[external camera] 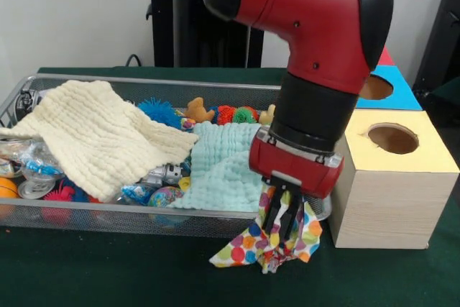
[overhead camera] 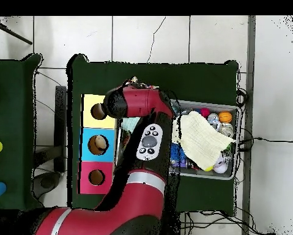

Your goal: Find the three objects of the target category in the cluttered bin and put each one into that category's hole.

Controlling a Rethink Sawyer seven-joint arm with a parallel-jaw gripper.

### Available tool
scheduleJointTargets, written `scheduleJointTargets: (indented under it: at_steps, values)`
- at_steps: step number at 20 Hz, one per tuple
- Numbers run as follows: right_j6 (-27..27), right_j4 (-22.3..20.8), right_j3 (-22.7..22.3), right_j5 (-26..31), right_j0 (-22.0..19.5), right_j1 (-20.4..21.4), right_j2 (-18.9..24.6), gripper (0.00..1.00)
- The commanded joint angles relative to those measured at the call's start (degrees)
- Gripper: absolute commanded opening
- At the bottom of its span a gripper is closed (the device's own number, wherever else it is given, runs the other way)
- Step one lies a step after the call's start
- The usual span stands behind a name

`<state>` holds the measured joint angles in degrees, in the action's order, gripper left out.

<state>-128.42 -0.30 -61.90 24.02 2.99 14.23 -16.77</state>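
My gripper [external camera: 282,226] hangs just outside the wire bin's [external camera: 144,211] front right corner, shut on a white polka-dot cloth [external camera: 241,248]. The cloth droops from the fingers onto the green table. Inside the bin, a cream cloth [external camera: 100,134] and a mint cloth [external camera: 219,167] cover much of the clutter. To the right stands a wooden box with a yellow-topped hole [external camera: 392,138], then a blue-topped hole [external camera: 375,88] behind it. In the overhead view the arm [overhead camera: 145,144] hides the gripper. The yellow [overhead camera: 98,111], blue [overhead camera: 98,144] and red [overhead camera: 96,177] holes lie left of the bin [overhead camera: 228,174].
Small toys show around the cloths: a blue spiky ball [external camera: 159,111], an orange teddy [external camera: 198,111], red and green balls [external camera: 233,114], an orange ball [external camera: 6,188] and shiny wrapped items [external camera: 32,167]. The box stands close beside the gripper.
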Motion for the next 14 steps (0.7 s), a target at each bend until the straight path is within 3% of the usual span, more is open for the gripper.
scheduleJointTargets:
  at_steps: [1,6,11,14]
  values:
    - [7.61,-0.61,-3.19,7.44,-4.63,11.17,9.02,0.0]
    - [5.29,-0.09,-3.98,10.88,-3.66,14.12,9.72,0.0]
    - [3.95,1.02,-2.76,19.12,-2.07,17.41,9.59,0.0]
    - [2.84,1.92,-4.47,22.67,-1.63,19.91,9.61,0.0]
